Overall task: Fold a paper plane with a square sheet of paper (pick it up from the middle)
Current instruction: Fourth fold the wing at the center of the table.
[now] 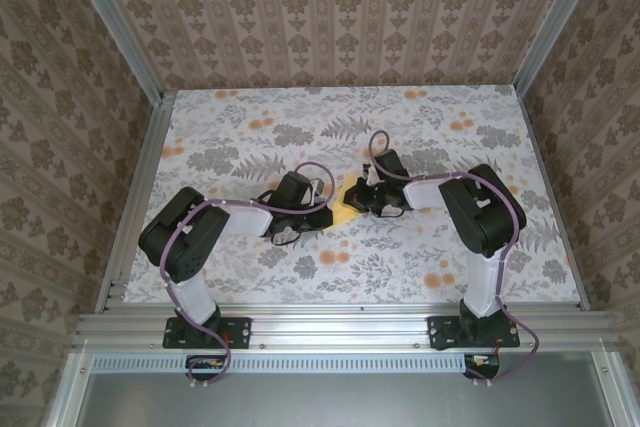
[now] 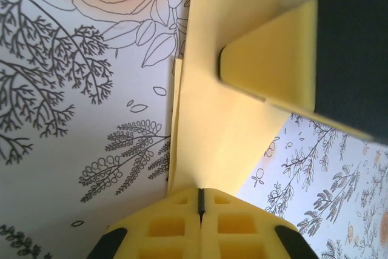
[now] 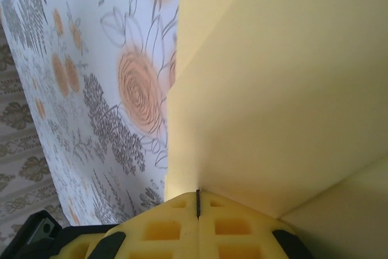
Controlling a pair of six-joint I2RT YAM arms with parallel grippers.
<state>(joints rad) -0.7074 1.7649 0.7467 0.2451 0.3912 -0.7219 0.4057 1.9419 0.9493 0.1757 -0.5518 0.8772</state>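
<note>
Two grippers are meeting at the middle of the flowery table point(image 1: 250, 267). The left gripper point(image 2: 200, 201) is squeezing its jaws tight on the yellow paper point(image 2: 230, 89). The right gripper point(image 3: 197, 199) is pinching the same paper from the other side. The paper is sitting between them, with table flowers showing behind it.

Both arms are bent in toward the middle of the table point(image 1: 220, 137), left gripper point(image 1: 322, 210) and right gripper point(image 1: 360, 197) pretty much nose to nose with the sheet of paper point(image 1: 345, 210) sitting between them. A small yellow triangle-ish bit of it peeks out, and the jaws are too tiny to make out from up here. Flowery grey-and-orange tabletop, patterned wallpaper point(image 1: 330, 17) all round, aluminium rail point(image 1: 330, 325) along the near edge by the bases
</note>
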